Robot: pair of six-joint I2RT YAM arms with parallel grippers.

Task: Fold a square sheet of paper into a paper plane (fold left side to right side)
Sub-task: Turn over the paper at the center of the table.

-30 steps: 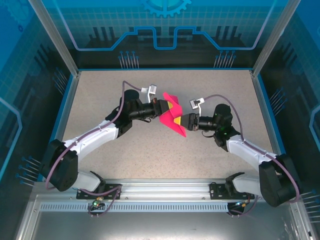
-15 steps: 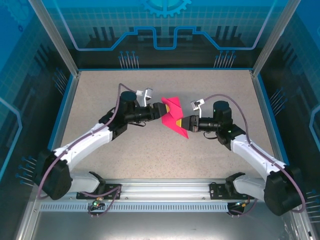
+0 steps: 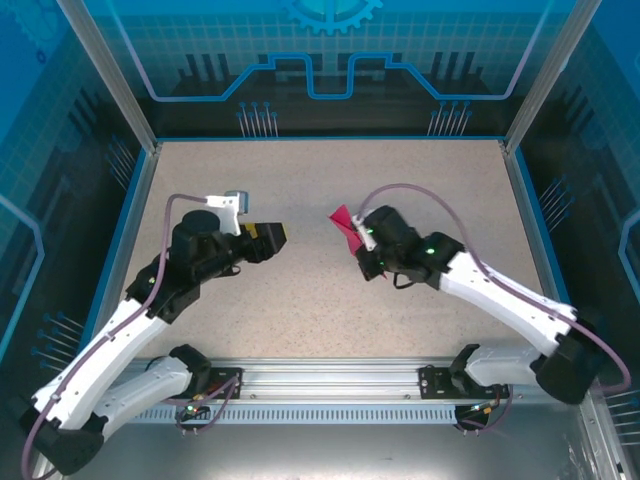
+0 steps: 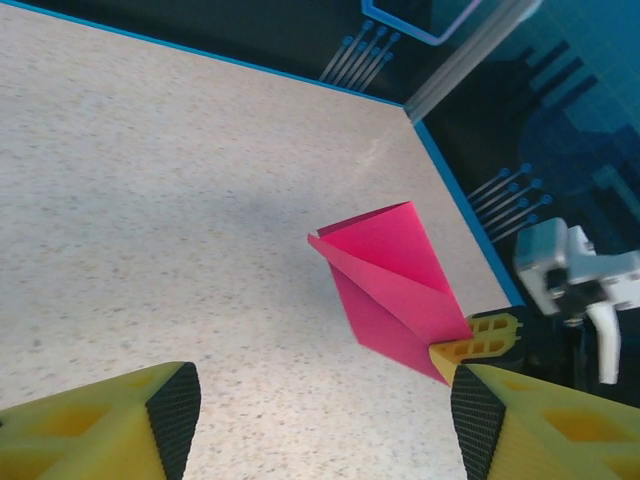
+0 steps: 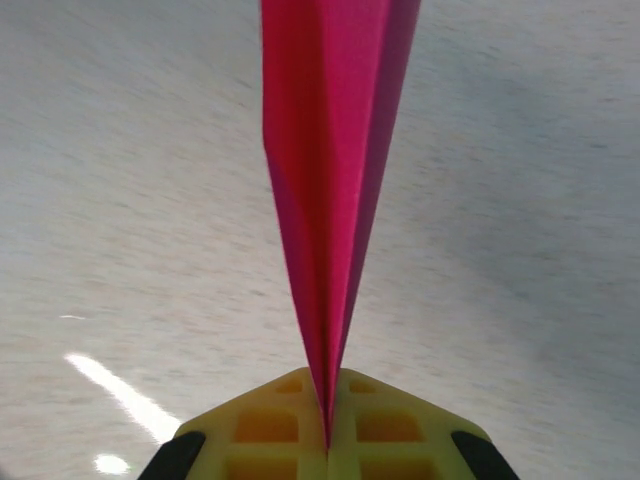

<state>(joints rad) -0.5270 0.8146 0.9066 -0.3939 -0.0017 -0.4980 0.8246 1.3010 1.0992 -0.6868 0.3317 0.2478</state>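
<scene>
The square sheet of paper is magenta-pink and folded into a narrow pointed paper plane (image 3: pixel 345 220). It is lifted off the table right of centre. My right gripper (image 3: pixel 358 238) is shut on its lower end. In the right wrist view the plane (image 5: pixel 335 150) rises edge-on from between my closed yellow fingers (image 5: pixel 285 430), gripper (image 5: pixel 328 440). My left gripper (image 3: pixel 274 236) hangs left of centre, open and empty, well apart from the paper. From the left wrist, the plane (image 4: pixel 385 280) shows ahead with the right gripper's yellow fingertips (image 4: pixel 480 340) pinching its near corner; my left gripper (image 4: pixel 322 420) is spread wide.
The speckled beige tabletop (image 3: pixel 300 310) has a blue rim (image 3: pixel 325 139) and aluminium corner posts (image 3: pixel 105 70). A metal rail (image 3: pixel 320 385) runs along the near edge by the arm bases. The right arm's cable (image 3: pixel 410 192) loops above its wrist.
My left gripper opened, let go of the paper and drew back to the left. My right gripper shut on the paper and turned with it nearly in place.
</scene>
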